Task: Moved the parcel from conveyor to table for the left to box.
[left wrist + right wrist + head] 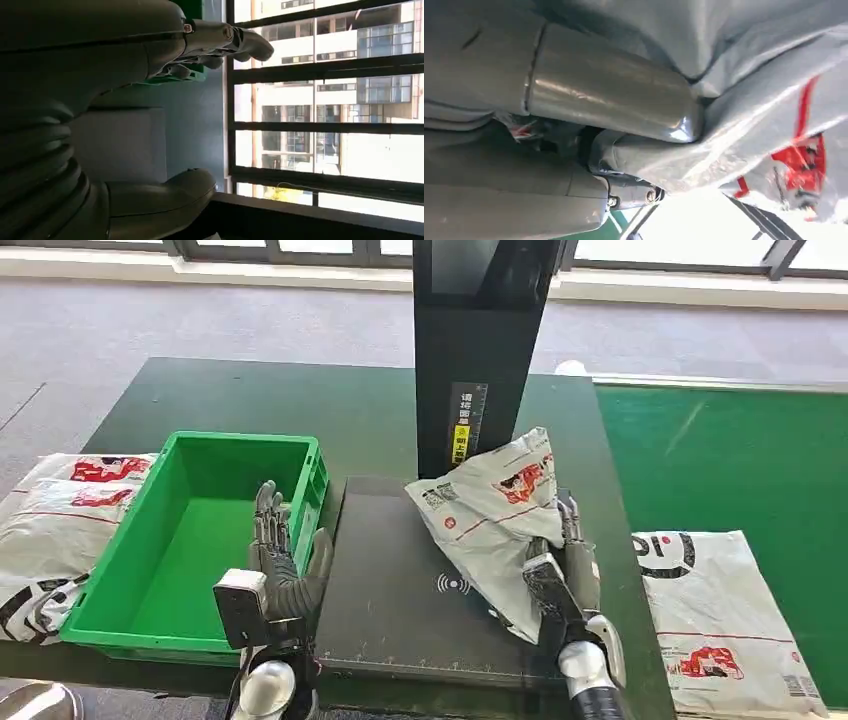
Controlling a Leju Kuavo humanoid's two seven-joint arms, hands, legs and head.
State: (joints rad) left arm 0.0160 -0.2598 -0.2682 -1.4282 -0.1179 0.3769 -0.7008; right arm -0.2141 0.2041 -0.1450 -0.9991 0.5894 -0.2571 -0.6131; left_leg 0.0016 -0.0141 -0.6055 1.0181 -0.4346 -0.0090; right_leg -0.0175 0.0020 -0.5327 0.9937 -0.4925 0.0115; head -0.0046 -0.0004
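The right hand (562, 560) is gripping a crumpled white plastic mailer parcel with red print (495, 510), holding it up over the right half of the dark grey scanner pad (400, 580) near the front edge of the dark green table (250, 400). The silver forearm is rising from below, fingers reaching up along the parcel's right side. The left hand (280, 550) is hovering released, fingers extended and apart, over the right wall of the green plastic bin (180, 530), grasping nothing.

The right wrist view is showing what the head view cannot: the thick grey thumb (614, 100) pressing into the glossy film, which is bunching around it. The left wrist view is showing the empty left hand's fingers (240, 42) against bright windows.

Counting: one bin, one black upright post (478, 350) behind the pad, and three more white mailers, two stacked at the table's left edge (60, 520) and one lying on the bright green conveyor belt (720, 440) to the right (720, 620).
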